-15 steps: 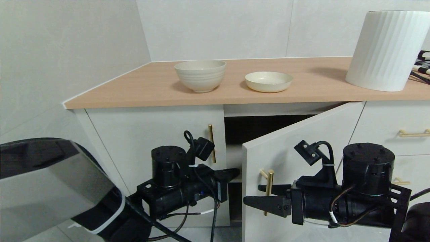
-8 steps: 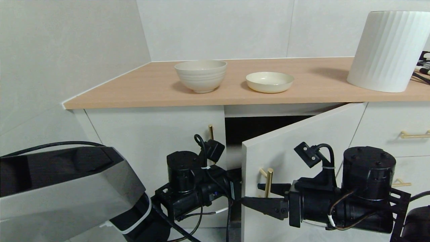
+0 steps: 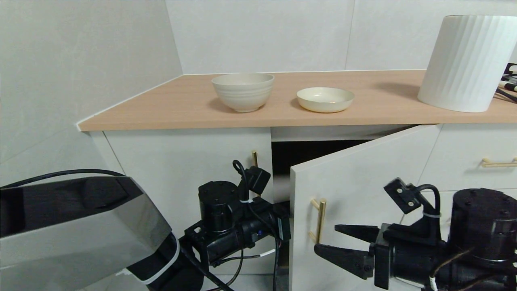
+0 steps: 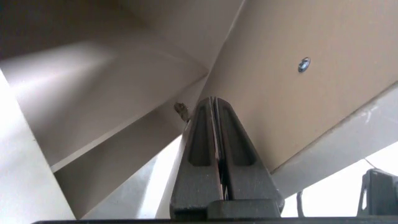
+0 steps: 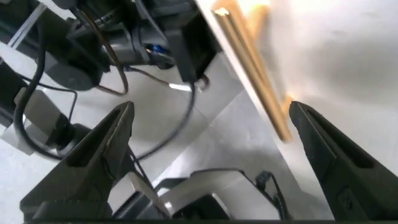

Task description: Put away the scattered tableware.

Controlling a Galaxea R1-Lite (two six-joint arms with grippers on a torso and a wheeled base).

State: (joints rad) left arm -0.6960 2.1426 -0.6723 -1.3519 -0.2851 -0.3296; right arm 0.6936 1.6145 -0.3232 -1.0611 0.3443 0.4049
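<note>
A ribbed cream bowl [image 3: 242, 91] and a shallow cream dish [image 3: 325, 99] stand on the wooden counter [image 3: 169, 109]. Below them the right cabinet door [image 3: 363, 178] hangs partly open, with a dark gap beside it. My left gripper [image 4: 213, 104] is shut with nothing in it, pushed into that gap against the door's inner face; in the head view the door's edge hides its tips. My right gripper [image 3: 328, 239] is open and empty, low in front of the door. It sits just right of the gold handle [image 3: 319, 220] without touching it, and the handle [image 5: 252, 68] lies ahead of its fingers.
A tall white ribbed cylinder [image 3: 468, 60] stands at the counter's right end, with pens [image 3: 509, 84] beyond it. The shut left door has its own gold handle [image 3: 254, 159]. Drawers with gold pulls [image 3: 499, 162] are on the right. A tiled wall closes the left side.
My right gripper has come off the door handle it straddled and has drawn back to the right and lower. The left gripper moved right, into the gap behind the door.
</note>
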